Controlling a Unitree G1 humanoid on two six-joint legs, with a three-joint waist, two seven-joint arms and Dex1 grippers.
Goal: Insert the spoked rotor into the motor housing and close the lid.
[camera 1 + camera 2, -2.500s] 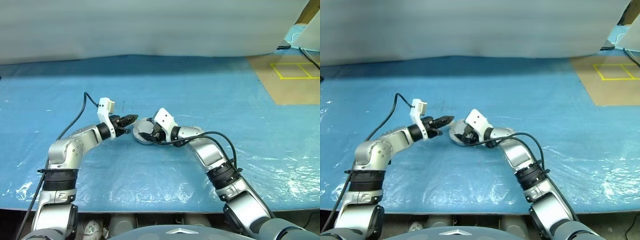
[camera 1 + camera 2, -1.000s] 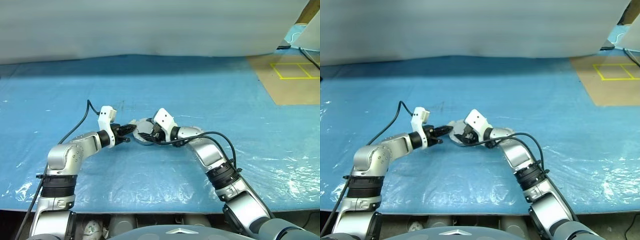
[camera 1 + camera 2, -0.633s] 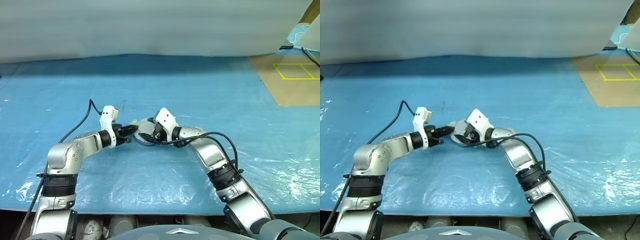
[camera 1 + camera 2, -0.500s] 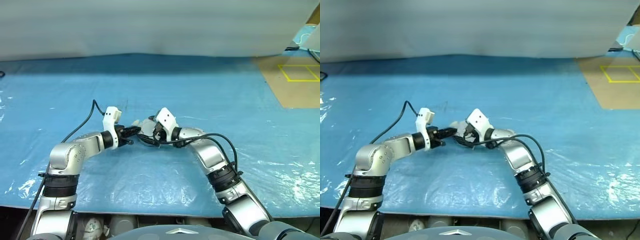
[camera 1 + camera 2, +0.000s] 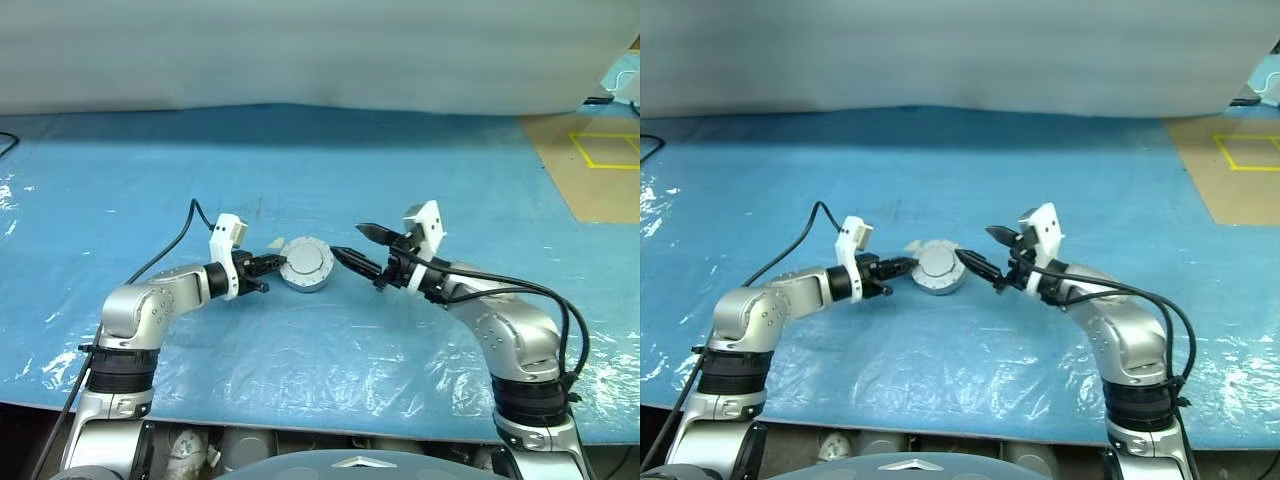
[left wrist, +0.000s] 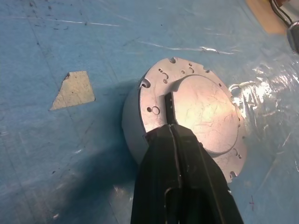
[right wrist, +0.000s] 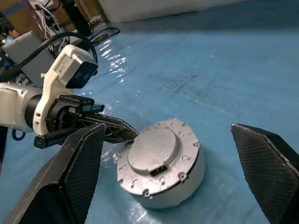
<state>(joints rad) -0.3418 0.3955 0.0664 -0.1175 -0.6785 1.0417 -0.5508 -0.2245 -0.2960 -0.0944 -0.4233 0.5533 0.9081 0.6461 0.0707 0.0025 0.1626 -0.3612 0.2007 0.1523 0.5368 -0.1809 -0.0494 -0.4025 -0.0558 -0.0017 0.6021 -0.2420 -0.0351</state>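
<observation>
The motor housing [image 5: 305,268] is a grey puck standing on the blue table between my two grippers. The lid [image 6: 196,109] lies flat on top of it, plain grey face up. The spoked rotor is hidden. My left gripper [image 5: 276,263] is shut, and its tips touch the lid's left rim [image 6: 169,125]. My right gripper [image 5: 347,240] hangs open just right of the housing and slightly above it, holding nothing. In the right wrist view its two fingers [image 7: 74,182] stand wide on either side of the housing [image 7: 161,161].
Blue plastic sheeting [image 5: 320,360] covers the table. A small grey scrap [image 6: 72,88] lies close behind the housing. A brown board with yellow tape [image 5: 605,165] sits at the back right. A pale curtain [image 5: 300,50] closes off the far edge.
My right gripper has opened, let go of the lid on the housing, and drawn back to the right and up. My left gripper stays shut at the housing's left edge.
</observation>
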